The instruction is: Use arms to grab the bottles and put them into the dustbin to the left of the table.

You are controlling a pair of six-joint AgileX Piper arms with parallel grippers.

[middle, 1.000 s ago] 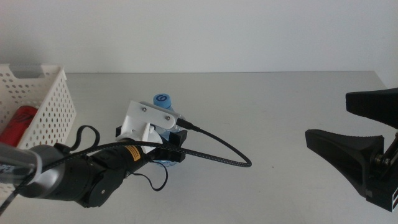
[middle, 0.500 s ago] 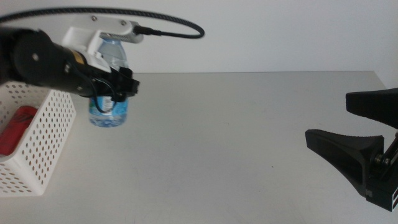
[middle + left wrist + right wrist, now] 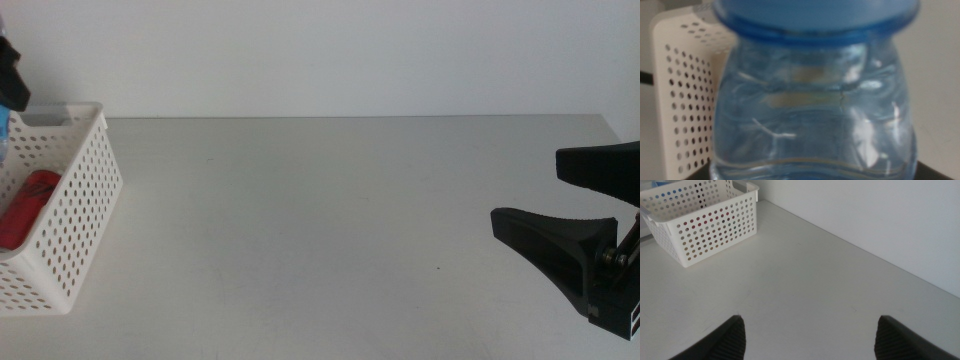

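I have the water bottle (image 3: 812, 100) pinched upright in the left end effector (image 3: 10, 78), over the far end of the dustbin (image 3: 85, 190), which lies below it. The right end effector (image 3: 810, 335) waits spread, well apart across the surface (image 3: 340, 220).

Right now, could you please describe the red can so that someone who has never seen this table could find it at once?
Look to the left end of the table, where a white perforated dustbin stands. The red can lies inside it, against the near wall. It is the only red thing there; the water bottle is clear with a blue cap.
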